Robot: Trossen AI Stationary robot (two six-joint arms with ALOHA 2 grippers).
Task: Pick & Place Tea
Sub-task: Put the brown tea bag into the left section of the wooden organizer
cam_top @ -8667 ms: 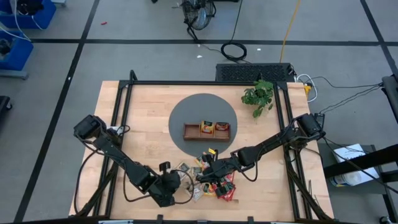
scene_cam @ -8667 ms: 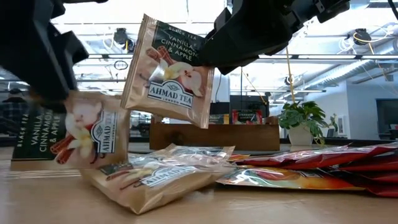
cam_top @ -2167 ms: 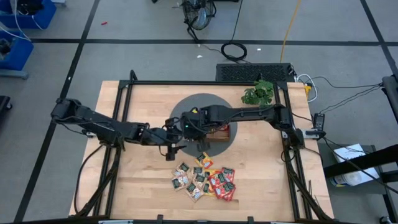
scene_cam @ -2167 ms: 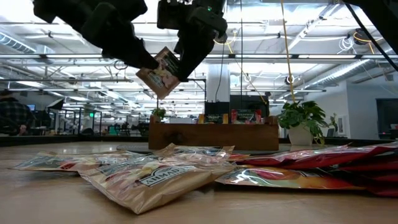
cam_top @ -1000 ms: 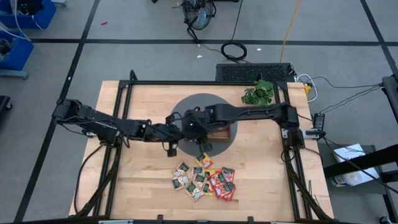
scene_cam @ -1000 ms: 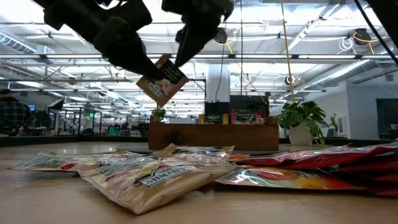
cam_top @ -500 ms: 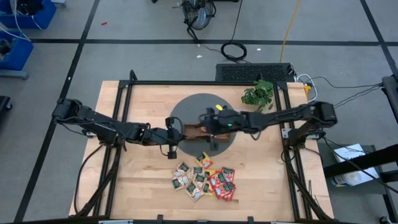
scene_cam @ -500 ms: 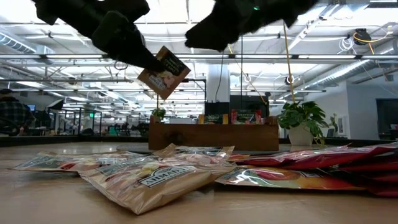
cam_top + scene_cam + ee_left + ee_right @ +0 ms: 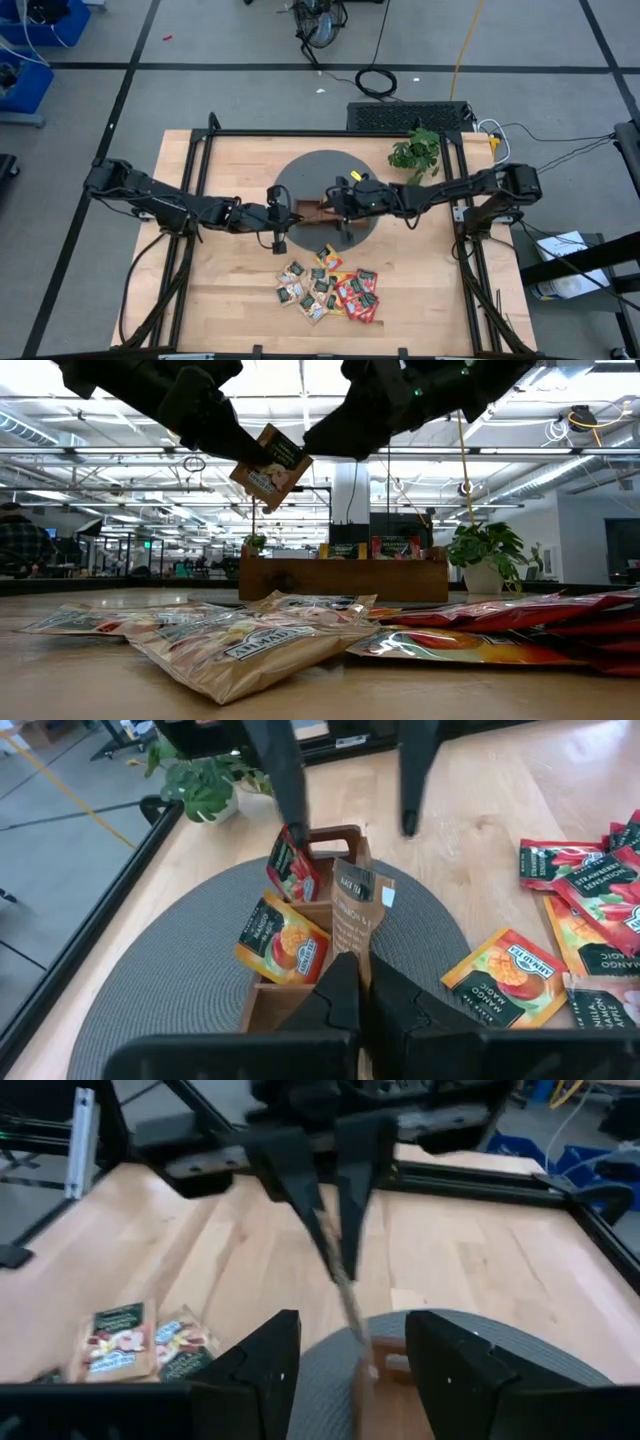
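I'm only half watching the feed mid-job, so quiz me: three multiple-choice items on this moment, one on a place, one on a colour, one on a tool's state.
1. Where is the left tool?
A. over the loose pile
B. at the tray's left end
C. by the plant

2. The mat under the tray is:
A. grey
B. red
C. white

3. The right tool is:
A. shut on a sachet
B. open
C. out of view

Key: 1 B, the high view shows it holding a sachet there; 2 A, the round mat is grey; 3 B, its wrist view shows spread, empty fingers.
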